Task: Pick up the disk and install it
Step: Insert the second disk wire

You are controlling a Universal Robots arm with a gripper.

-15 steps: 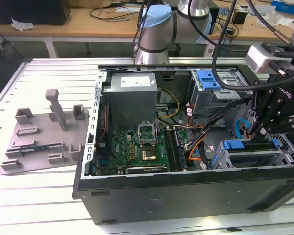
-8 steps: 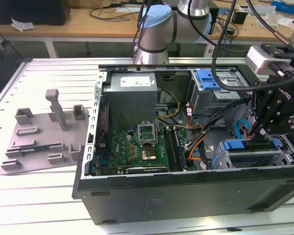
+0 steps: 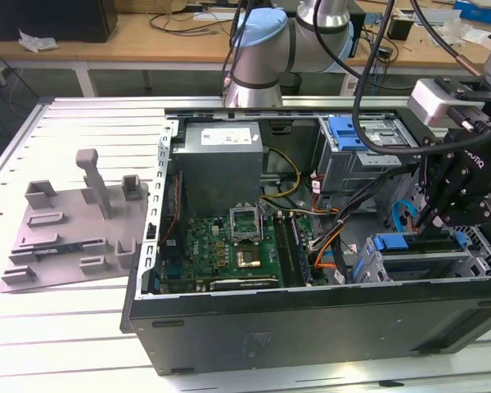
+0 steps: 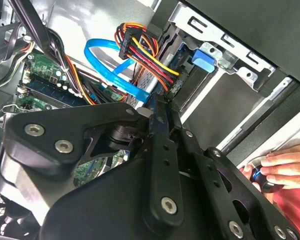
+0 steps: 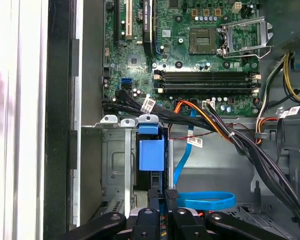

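The disk (image 5: 151,152) stands on edge in a slot of the grey drive cage (image 5: 112,165) at the case's front corner, its blue carrier tab facing up. That tab also shows in the second wrist view as the disk (image 4: 205,59) and in the exterior view as the disk (image 3: 390,242). My gripper (image 5: 163,194) is nearly shut, with its fingers slightly apart and its tips right at the disk's near end. I cannot tell whether they touch it. In the exterior view my gripper (image 3: 425,219) hangs over the cage at the exterior view's right.
A blue data cable (image 5: 205,200) loops beside the fingers. A bundle of power wires (image 4: 140,45) hangs close to the tips. A second cage with a blue bracket (image 3: 348,135) sits further back. A hand (image 4: 285,167) rests outside the case. A grey fixture (image 3: 74,229) lies at the exterior view's left.
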